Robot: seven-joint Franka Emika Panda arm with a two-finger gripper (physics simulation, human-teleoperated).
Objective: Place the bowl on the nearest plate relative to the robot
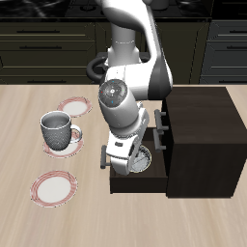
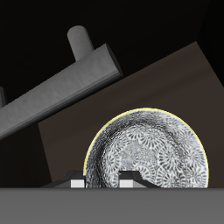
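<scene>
The bowl (image 1: 141, 162) sits in the open drawer (image 1: 135, 178) of the dark cabinet (image 1: 201, 140), and the jaws (image 1: 123, 162) are just over its rim; whether they grasp it I cannot tell. The plate (image 1: 74, 106) farther back waits without it, so lifting and carrying remain. No writing can be read.

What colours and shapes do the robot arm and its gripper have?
The arm is glossy white with rounded, bulging segments and dark grey joint bands. The gripper has a white boxy body. No cables are visible, but a dark grey round panel on the arm has small marks. Its fingertips look pale in the wrist view.
</scene>
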